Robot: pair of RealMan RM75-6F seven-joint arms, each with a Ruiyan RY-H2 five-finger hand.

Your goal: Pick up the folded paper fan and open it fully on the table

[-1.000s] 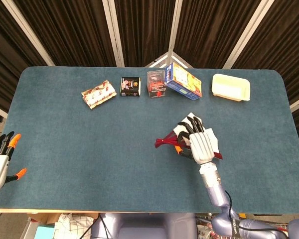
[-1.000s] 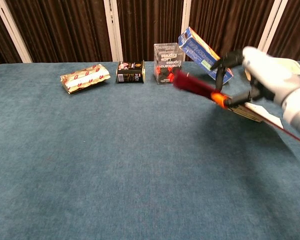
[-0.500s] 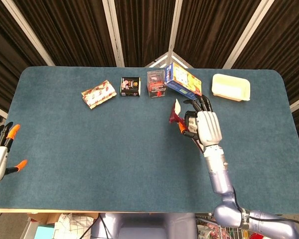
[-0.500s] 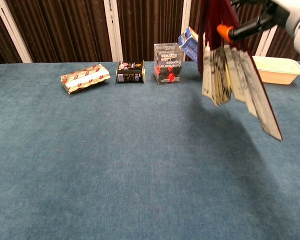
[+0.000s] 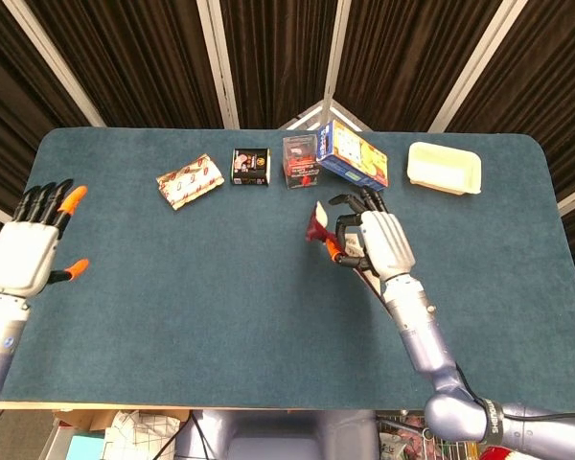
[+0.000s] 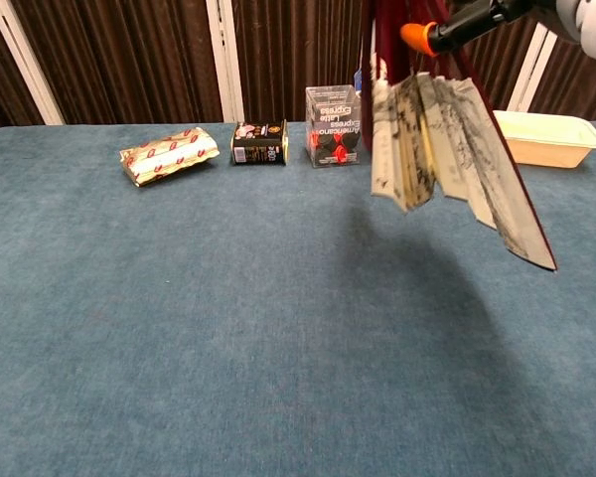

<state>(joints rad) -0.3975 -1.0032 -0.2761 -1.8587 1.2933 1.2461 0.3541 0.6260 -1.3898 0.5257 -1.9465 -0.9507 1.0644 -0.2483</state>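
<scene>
My right hand (image 5: 374,242) holds the paper fan (image 6: 447,149) raised well above the table, right of centre. The fan hangs down partly spread, its cream printed leaves and dark red ribs (image 6: 382,40) fanning out below the hand (image 6: 477,15). From the head view a small red and white piece of the fan (image 5: 316,223) shows beside the fingers, and a cream piece with a dark edge along the wrist. My left hand (image 5: 34,251) hovers at the table's left edge, fingers spread and holding nothing.
Along the far side stand a foil-wrapped packet (image 5: 190,181), a small black box (image 5: 250,166), a clear box with red contents (image 5: 301,161), a tilted blue carton (image 5: 354,155) and a cream tray (image 5: 445,168). The teal table (image 5: 192,297) stretches bare between the hands.
My right hand lifted the fan off the table and carried it up and slightly left; the fan dropped partly open. My left hand rose and moved in over the left edge.
</scene>
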